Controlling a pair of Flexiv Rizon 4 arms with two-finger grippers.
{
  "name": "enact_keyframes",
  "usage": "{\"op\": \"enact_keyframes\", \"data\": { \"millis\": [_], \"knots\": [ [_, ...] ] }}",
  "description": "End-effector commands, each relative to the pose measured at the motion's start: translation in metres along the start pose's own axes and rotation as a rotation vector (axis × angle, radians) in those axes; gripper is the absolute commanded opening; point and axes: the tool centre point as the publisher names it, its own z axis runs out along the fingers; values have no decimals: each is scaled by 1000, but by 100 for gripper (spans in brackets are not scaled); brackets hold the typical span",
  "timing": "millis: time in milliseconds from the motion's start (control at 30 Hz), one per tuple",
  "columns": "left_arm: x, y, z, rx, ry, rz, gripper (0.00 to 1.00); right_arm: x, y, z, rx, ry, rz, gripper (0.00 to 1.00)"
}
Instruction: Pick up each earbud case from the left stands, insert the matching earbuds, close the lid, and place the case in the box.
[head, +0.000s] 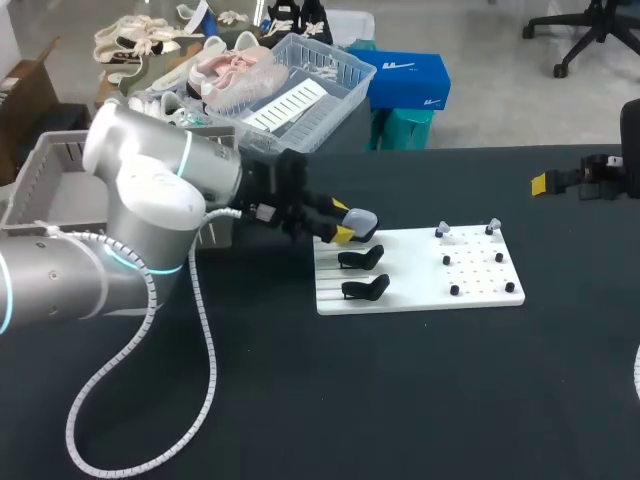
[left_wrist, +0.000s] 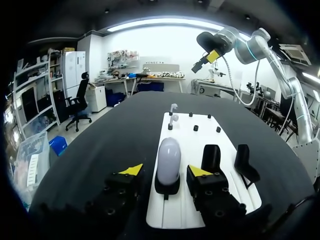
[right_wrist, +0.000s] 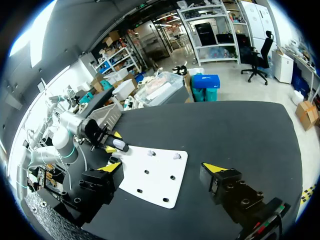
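Observation:
A pale lavender earbud case (head: 363, 220) (left_wrist: 168, 157) sits with its lid shut on the farthest of three black stands, at the left end of the white board (head: 480, 275) (left_wrist: 187, 135). My left gripper (head: 346, 222) (left_wrist: 165, 171) is open and straddles the case, with a small gap on each side. The other two stands (head: 361, 259) (head: 366, 289) are empty. White earbuds (head: 443, 232) (head: 492, 227) (left_wrist: 173, 113) rest on pegs at the board's far right. My right gripper (head: 545, 183) (right_wrist: 164, 170) hangs open and empty, high beyond the board's right end.
A grey crate (head: 45, 175) stands at the table's left, behind my left arm. Small black pegs (head: 455, 290) dot the right half of the board. Dark tabletop (head: 400, 400) stretches in front of the board.

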Motion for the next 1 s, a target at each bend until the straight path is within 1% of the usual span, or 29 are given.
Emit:
{"op": "enact_keyframes", "data": {
  "millis": [33,167,267,400,433,767,1000],
  "knots": [
    [-1,3,3,5,3,1,56,0,0,0,1,0,-1,100],
    [-1,2,4,8,2,3,55,0,0,0,1,0,-1,100],
    [-2,2,5,9,2,3,52,0,0,0,1,0,-1,100],
    [-2,1,5,10,1,2,51,0,0,0,1,0,-1,100],
    [-2,1,5,11,1,2,50,0,0,0,1,0,-1,100],
    [0,-1,5,14,4,-2,49,0,0,0,1,0,-1,100],
    [0,-1,6,16,6,0,45,0,0,0,1,0,-1,100]
  ]
}}
